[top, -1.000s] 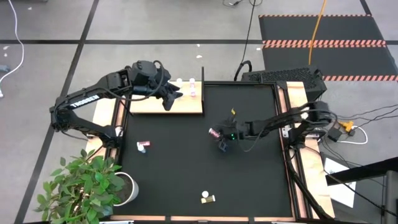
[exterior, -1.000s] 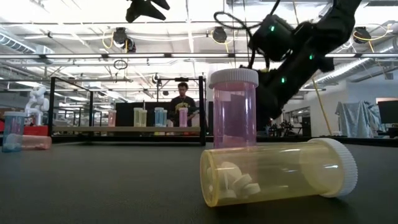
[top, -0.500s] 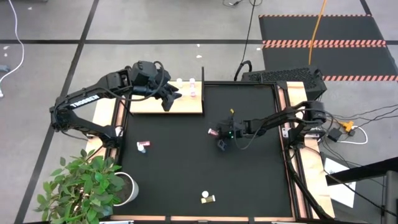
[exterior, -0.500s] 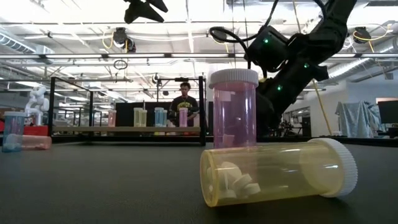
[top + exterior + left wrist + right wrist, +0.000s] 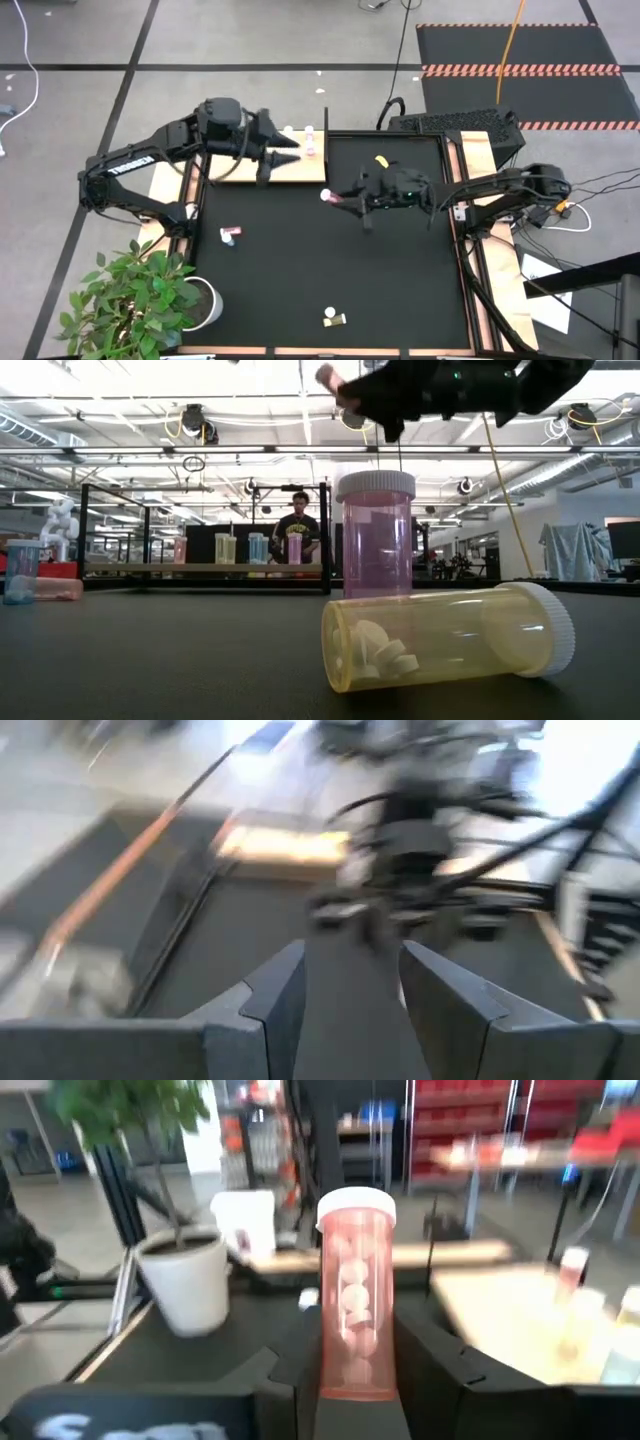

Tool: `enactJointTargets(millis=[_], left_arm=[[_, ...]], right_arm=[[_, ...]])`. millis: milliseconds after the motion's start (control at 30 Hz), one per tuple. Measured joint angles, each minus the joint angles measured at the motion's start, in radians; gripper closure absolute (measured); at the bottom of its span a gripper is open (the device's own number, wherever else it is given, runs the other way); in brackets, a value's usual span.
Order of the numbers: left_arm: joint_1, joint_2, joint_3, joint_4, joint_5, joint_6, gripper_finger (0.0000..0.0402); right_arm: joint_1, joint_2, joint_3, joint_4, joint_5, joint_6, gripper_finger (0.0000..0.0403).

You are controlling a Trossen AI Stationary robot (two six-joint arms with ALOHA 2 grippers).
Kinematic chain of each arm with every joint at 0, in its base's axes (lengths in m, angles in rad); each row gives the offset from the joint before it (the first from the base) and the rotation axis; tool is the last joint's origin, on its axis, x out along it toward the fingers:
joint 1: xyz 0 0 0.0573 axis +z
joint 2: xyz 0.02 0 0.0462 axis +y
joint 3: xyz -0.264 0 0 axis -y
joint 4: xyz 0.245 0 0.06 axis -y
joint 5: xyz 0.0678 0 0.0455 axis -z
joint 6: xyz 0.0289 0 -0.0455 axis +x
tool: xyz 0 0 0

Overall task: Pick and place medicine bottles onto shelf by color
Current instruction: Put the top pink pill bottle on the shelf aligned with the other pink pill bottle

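- High view: the right gripper [image 5: 340, 199] is out over the black mat [image 5: 400, 290], near mat centre toward 11 o'clock, with a pink bottle [image 5: 328, 196] projecting from its tip toward the shelf [image 5: 238, 169].
- Right wrist view confirms the grasp: the two fingers [image 5: 290, 1365] are clenched on the lower body of the pink bottle [image 5: 354, 1295], white cap clear of them. Holding low on the body leaves the cap end free; judged suitable for setting the bottle down upright.
- Low view: the right gripper [image 5: 355, 390] shows high in the picture, well above the mat, so the bottle is carried clear of the loose bottles below.
- Shelf lies at the mat's 10–11 o'clock corner. Small bottles stand along its far edge near [image 5: 309, 140]; colours there are too small to tell from above. In the low view, yellowish, blue and pink bottles show on the board in the distance.
- Left gripper [image 5: 285, 150] hovers over the shelf. Left wrist view shows its fingers [image 5: 270, 1005] parted with nothing between them: released, waiting.
- Unsorted stock: a pink bottle lying at 9 o'clock [image 5: 230, 234]; a pair at 6 o'clock [image 5: 334, 318], which the low view shows as one pink upright [image 5: 376, 535] behind one yellow lying down [image 5: 450, 635].
- Judgement: transport step toward the shelf; placement not yet made. Risk is striking the standing bottles or the left arm.
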Motion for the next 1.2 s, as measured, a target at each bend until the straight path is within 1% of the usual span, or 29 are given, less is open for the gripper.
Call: enactJointTargets(millis=[67,167,233,300,400,533,567,633,700,767,833,967,1100,1200], left_arm=[[-0.042,0.027,0.001,0.084,0.049,0.102,0.024],[-0.101,0.075,-0.002,0.169,0.048,0.21,0.024],[-0.131,0.109,-0.001,0.26,0.032,0.217,0.0235],[-0.143,0.136,-0.001,0.328,0.025,0.207,0.0223],[-0.15,0.175,-0.001,0.401,-0.017,0.214,0.0188],[-0.146,0.192,-0.001,0.443,-0.147,0.208,0.013],[-0.143,0.192,-0.001,0.444,-0.164,0.198,0.0116],[-0.134,0.192,-0.001,0.445,-0.166,0.189,0.0094],[-0.132,0.192,-0.001,0.444,-0.167,0.187,0.0082],[-0.133,0.192,-0.001,0.445,-0.165,0.181,0.0082],[-0.134,0.192,-0.001,0.445,-0.134,0.176,0.0091],[-0.143,0.195,-0.001,0.444,-0.087,0.173,0.0122],[-0.148,0.214,-0.002,0.464,-0.085,0.162,0.0154],[-0.147,0.245,0.001,0.535,-0.085,0.147,0.0175]], right_arm=[[-0.016,-0.003,0.0,0.072,-0.023,-0.01,0.0307],[-0.035,-0.004,0.0,0.165,-0.048,0.013,0.0305],[-0.039,-0.003,0.0,0.219,-0.044,0.006,0.0303],[-0.045,-0.004,0.0,0.279,-0.041,-0.036,0.0303],[-0.065,-0.004,0.0,0.323,-0.013,-0.076,0.0303],[-0.083,-0.003,0.0,0.4,-0.005,-0.085,0.0303],[-0.083,-0.004,0.0,0.421,-0.008,-0.099,0.0303],[-0.083,-0.004,0.0,0.441,-0.009,-0.152,0.0303],[-0.084,-0.003,0.0,0.446,-0.011,-0.195,0.0303],[-0.09,-0.003,0.0,0.447,-0.013,-0.203,0.0303],[-0.095,-0.003,0.0,0.448,-0.016,-0.194,0.0303],[-0.103,-0.003,0.0,0.45,-0.016,-0.184,0.0303],[-0.106,-0.004,-0.001,0.47,-0.016,-0.185,0.0303],[-0.108,-0.003,0.0,0.469,-0.016,-0.183,0.0303]])
